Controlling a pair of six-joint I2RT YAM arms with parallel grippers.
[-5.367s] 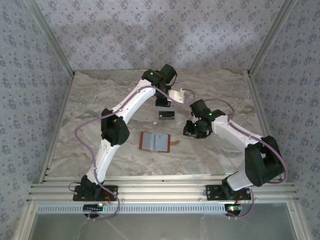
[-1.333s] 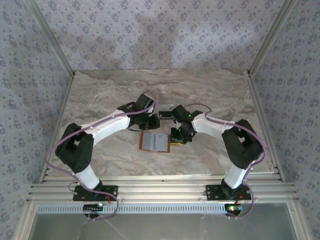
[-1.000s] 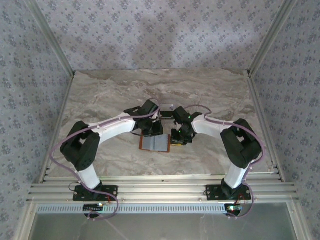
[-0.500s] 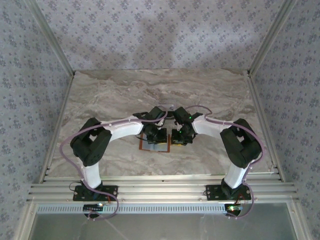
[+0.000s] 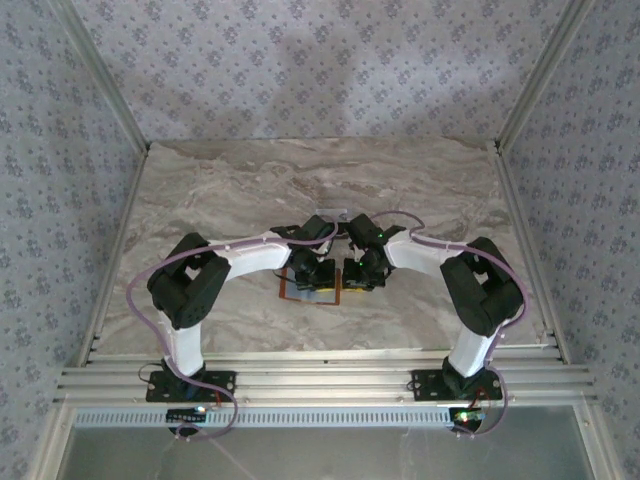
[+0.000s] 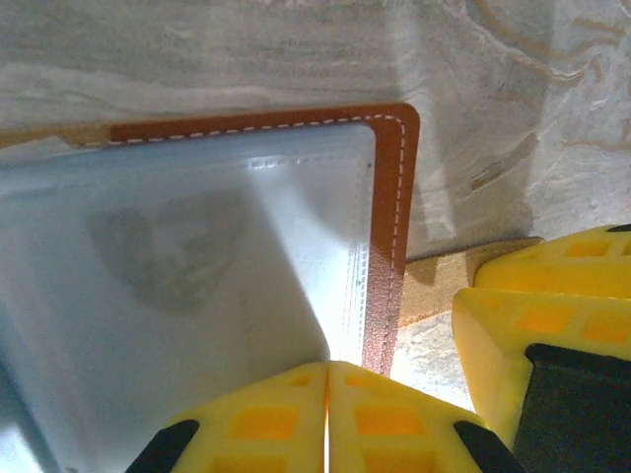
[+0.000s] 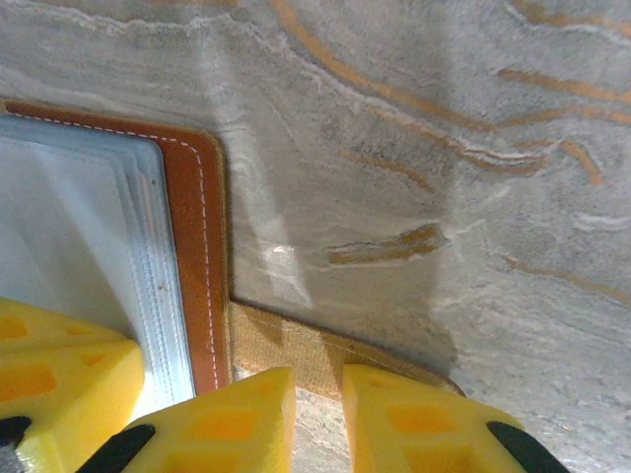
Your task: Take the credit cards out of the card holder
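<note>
One holder (image 6: 389, 197), open and flat in the middle of the counter (image 5: 240, 190), grey-blue inside up, brown stitched border showing. Left gripper (image 6: 325, 424): jaws closed together, tips on the clear inside pocket near that border. Right gripper (image 7: 317, 419): jaws slightly apart, tips on the tan tab (image 7: 286, 350) just beside the holder's edge.

card holder (image 6: 390, 217) looked grained leather, white-stitched | its sleeves (image 6: 197, 296) were smooth cloudy plastic | counter (image 7: 444, 148) was smooth marble-look | fingers (image 6: 394, 424) were matt yellow plastic
</note>
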